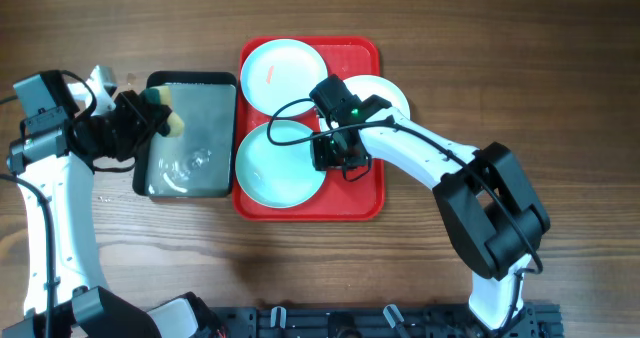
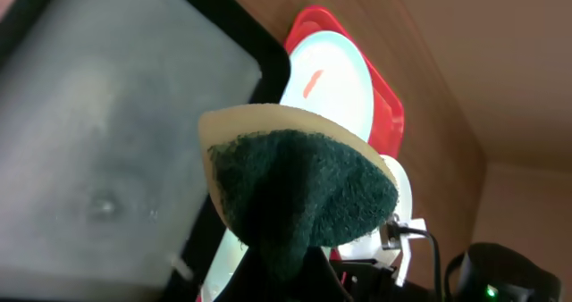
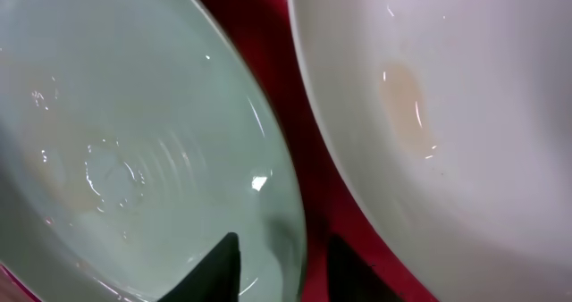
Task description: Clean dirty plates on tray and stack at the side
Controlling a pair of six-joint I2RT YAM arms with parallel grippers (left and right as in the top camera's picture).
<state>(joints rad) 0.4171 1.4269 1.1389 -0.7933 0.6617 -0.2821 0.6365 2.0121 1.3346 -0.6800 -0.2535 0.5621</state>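
This looks like a robot lab. Two white robot arms [image 1: 55,218] [image 1: 420,150] stand at a wooden table [image 1: 560,58], with a red tray [image 1: 360,193] in the middle and a black rail [image 1: 330,321] along the frame's bottom.

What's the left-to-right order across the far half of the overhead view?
Yellow-and-green sponge in the left gripper → black-rimmed metal pan → pale turquoise round plate with a reddish smear → white round plate.

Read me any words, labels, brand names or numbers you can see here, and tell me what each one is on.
None can be read: no text shows on the plates, the tray, the pan or the sponge.
The red mark on the far plate is a smear, not writing.
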